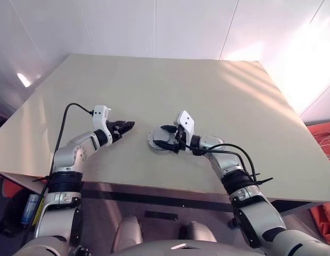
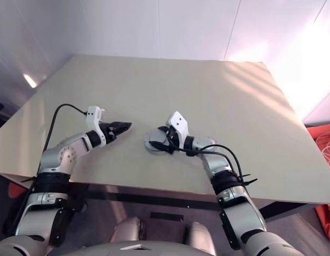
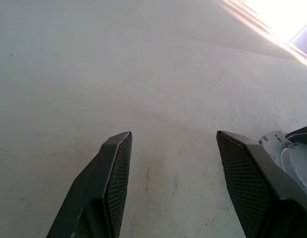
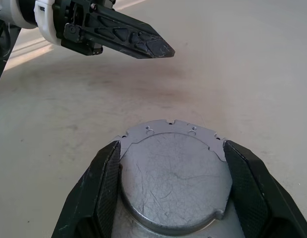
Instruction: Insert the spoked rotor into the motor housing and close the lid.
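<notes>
The lid (image 4: 175, 178), a stiff, smooth metal disc near the worktop's (image 1: 207, 96) middle, sits between the right gripper's (image 4: 170, 193) spread fingers; likely slippery, best pinched across its rim. The left gripper (image 3: 173, 183) hovers leftward, fingers apart, empty.

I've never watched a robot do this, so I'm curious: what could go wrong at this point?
The right gripper straddles the silver disc with its fingers beside the rim; closing off-centre could make the smooth metal slip or tilt. The left gripper hangs open close by, so a sideways move might bump it. The disc could also skid across the smooth table.
</notes>
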Controlling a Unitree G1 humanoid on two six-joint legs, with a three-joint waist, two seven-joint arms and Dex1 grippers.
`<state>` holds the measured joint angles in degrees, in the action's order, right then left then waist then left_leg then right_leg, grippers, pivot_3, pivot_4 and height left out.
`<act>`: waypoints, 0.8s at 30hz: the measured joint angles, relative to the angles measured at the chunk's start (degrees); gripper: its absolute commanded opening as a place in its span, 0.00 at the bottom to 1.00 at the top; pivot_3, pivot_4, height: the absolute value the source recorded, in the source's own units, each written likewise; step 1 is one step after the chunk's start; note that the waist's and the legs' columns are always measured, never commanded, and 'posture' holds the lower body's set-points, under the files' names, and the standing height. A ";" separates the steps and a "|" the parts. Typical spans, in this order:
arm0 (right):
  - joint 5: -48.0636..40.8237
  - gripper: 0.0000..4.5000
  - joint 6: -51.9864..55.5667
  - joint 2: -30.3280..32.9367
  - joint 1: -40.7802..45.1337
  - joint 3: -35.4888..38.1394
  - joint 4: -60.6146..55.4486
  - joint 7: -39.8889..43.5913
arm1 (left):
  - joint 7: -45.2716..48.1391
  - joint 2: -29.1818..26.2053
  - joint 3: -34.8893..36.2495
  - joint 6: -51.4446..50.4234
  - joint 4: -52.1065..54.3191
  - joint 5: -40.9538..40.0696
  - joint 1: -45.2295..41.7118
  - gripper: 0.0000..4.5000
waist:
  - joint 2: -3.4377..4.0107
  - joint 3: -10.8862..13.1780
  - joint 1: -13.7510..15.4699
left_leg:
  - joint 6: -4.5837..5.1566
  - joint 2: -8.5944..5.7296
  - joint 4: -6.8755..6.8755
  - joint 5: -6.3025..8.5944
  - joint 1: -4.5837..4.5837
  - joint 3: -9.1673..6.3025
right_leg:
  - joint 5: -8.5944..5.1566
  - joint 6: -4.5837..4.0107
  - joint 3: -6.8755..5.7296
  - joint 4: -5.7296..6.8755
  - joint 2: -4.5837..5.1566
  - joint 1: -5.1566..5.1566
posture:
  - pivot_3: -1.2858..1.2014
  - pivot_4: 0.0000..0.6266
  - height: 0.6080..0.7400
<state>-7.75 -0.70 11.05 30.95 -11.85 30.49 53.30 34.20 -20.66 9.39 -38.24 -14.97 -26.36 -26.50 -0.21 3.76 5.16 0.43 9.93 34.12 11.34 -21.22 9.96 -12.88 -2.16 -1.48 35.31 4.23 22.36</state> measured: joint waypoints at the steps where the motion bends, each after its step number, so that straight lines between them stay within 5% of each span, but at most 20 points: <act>1: -0.05 0.70 0.02 0.02 0.00 0.05 0.00 0.25 | 0.00 0.00 0.01 0.00 0.00 0.00 0.00 0.64 | 0.00 0.00 0.00 | 0.00 0.00 0.00 0.00 0.00 0.00 | 0.00 0.00 0.00 0.00 0.00 0.00 | 0.52 0.00 1.00; 24: 1.21 0.70 -4.70 -0.58 1.74 0.16 4.54 1.03 | -0.03 0.00 0.10 0.02 0.10 -0.01 0.01 0.64 | 0.00 0.00 -0.63 | 0.04 0.00 -0.02 0.02 0.00 0.00 | 0.00 0.00 0.00 -0.09 0.00 -0.03 | 0.52 0.00 1.00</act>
<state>-6.54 -5.39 10.46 32.69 -11.69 35.03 54.33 34.17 -20.66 9.49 -38.22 -14.87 -26.37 -26.49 -0.21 3.76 4.53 0.47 9.93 34.09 11.36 -21.22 9.97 -12.88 -2.15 -1.48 35.23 4.23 22.33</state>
